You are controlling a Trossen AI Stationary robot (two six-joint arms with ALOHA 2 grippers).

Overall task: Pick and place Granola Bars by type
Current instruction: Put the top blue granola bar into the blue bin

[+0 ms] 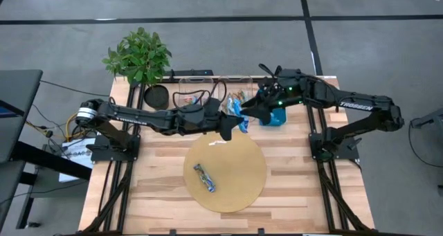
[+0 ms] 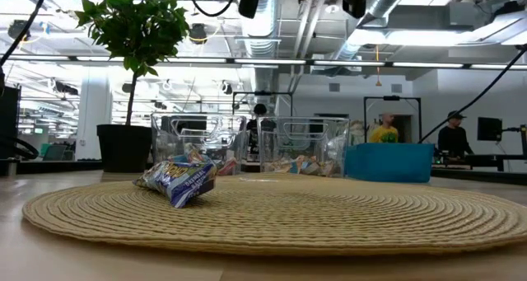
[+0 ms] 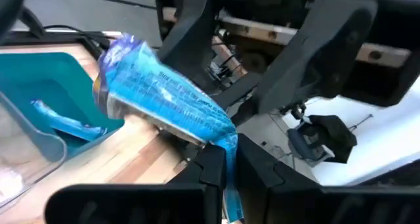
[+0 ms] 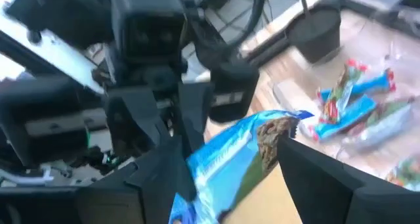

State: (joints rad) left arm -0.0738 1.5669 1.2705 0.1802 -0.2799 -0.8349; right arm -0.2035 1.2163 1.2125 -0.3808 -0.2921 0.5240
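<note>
While unreadable, white print on blue granola bar (image 3: 164, 96).

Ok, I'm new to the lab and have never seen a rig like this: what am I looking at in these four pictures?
Two dark robot arms work at a wooden table. One picture looks straight down, one looks level across the tabletop, and two come from cameras on the arms' wrists. On the table are a round woven mat with one wrapped granola bar on it, clear bins holding more of them, a teal tray and a potted plant. The left hand pinches a blue bar by its end. The right hand is open around that same bar, so this looks like a handover.
</note>
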